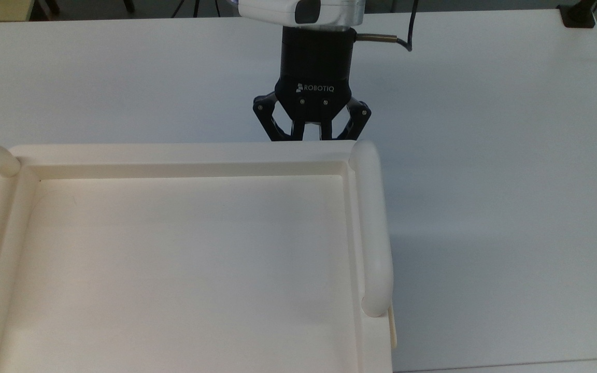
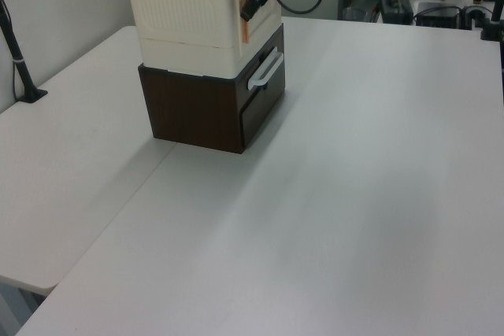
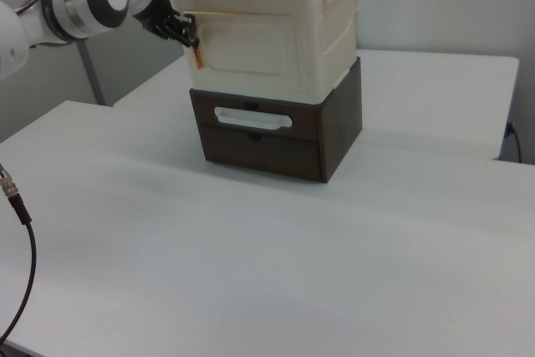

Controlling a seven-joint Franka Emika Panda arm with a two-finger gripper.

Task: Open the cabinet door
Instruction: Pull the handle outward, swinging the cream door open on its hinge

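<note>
The cream cabinet (image 3: 328,35) stands on a dark brown drawer unit (image 3: 338,135). In the top view its recessed top (image 1: 174,155) is seen from above. The cabinet door (image 3: 251,49) is the front panel, with an orange tab (image 3: 199,57) at the right view's left edge. My black gripper (image 3: 187,36) is at that edge, and its fingers have drawn together on the door's edge. In the top view the gripper (image 1: 312,138) dips behind the cabinet's far rim, which hides the fingertips. In the left view the gripper (image 2: 251,12) holds the door edge (image 2: 245,27) slightly off the cabinet face.
The brown unit has a drawer with a white handle (image 3: 253,117). Rounded rails (image 1: 373,233) run along the cabinet top's sides. White table (image 1: 485,155) lies around the stack. A black cable (image 3: 18,206) hangs at the right view's left, and a clamp post (image 2: 20,68) stands at the left view's left.
</note>
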